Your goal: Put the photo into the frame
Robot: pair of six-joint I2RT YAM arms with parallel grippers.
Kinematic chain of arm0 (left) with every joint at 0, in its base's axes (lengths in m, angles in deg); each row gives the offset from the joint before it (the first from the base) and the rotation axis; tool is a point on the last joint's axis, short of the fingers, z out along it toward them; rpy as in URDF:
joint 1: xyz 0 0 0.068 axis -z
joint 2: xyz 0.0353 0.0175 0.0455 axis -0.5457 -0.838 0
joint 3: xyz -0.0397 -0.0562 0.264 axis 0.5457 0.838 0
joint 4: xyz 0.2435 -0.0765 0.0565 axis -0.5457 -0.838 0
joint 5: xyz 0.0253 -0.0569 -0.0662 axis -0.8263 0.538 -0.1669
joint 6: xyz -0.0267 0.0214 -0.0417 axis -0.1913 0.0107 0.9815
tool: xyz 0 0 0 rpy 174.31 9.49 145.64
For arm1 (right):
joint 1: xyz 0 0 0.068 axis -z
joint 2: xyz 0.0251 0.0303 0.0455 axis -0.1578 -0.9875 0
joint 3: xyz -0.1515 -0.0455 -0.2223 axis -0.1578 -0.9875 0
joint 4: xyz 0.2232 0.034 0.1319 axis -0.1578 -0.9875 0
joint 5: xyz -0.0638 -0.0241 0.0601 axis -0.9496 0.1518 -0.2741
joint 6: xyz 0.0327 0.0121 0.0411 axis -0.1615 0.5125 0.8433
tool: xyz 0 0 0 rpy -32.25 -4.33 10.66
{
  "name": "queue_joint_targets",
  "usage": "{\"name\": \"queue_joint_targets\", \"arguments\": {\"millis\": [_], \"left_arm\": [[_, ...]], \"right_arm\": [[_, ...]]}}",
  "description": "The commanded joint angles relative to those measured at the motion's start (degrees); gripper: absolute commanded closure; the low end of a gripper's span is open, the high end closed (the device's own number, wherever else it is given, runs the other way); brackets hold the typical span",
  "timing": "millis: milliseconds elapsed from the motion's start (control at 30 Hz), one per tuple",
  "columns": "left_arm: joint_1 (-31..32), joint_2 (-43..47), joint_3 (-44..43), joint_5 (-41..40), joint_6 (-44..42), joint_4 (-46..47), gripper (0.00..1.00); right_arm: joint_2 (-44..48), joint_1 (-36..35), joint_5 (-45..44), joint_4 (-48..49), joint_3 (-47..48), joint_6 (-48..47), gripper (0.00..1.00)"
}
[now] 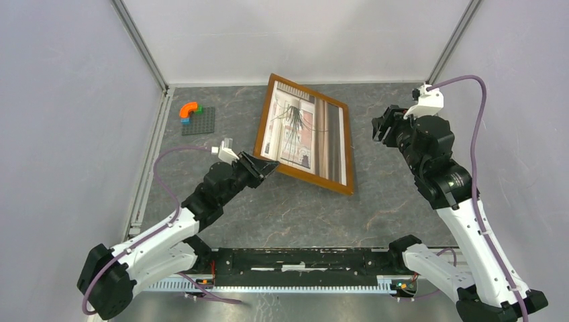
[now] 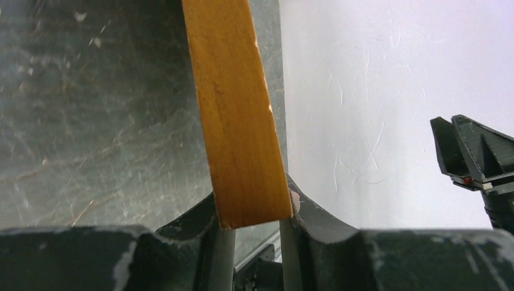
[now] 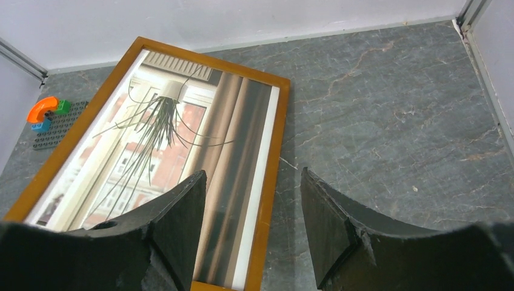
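Note:
The frame [image 1: 308, 90], narrow light brown wood, is held tilted over the middle of the grey table with the photo [image 1: 305, 131] of a hanging plant by a window inside it. My left gripper [image 1: 268, 166] is shut on the frame's near left corner. In the left wrist view the wooden moulding [image 2: 236, 121] runs up from between my fingers, pinched by the left gripper [image 2: 251, 206]. My right gripper [image 1: 380, 126] is open and empty, hovering off the frame's right side. In the right wrist view the right gripper [image 3: 253, 171] looks down at the frame's right moulding [image 3: 273, 151] and the photo [image 3: 170, 121].
A grey studded baseplate [image 1: 199, 123] with an orange curved brick [image 1: 190, 109] sits at the back left, also in the right wrist view [image 3: 45, 109]. White walls close the table on three sides. A metal rail [image 1: 151, 157] runs along the left edge.

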Motion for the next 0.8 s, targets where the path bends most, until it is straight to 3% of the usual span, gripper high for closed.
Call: {"name": "queue_joint_targets", "arguments": {"millis": [0, 133, 333, 567, 767], "left_arm": [[-0.8, 1.8, 4.4, 1.0, 12.5, 9.1, 0.98], [-1.5, 3.0, 11.0, -4.3, 18.0, 7.6, 0.98], [-1.8, 0.5, 17.6, -5.8, 26.0, 8.6, 0.98], [-1.8, -1.1, 17.6, -5.2, 30.1, -0.4, 0.97], [-1.8, -2.4, 17.3, -4.6, 33.8, -7.3, 0.88]], "right_arm": [[0.8, 0.2, -0.6, 1.7, -1.0, -0.3, 0.36], [0.9, 0.2, -0.2, 1.5, -1.5, -0.4, 0.36], [1.1, 0.2, 0.4, 1.6, -2.2, -0.5, 0.35], [1.2, 0.2, 1.6, 1.1, -2.7, -0.8, 0.29], [1.9, 0.2, 1.6, 0.8, -2.8, -0.6, 0.3]]}}
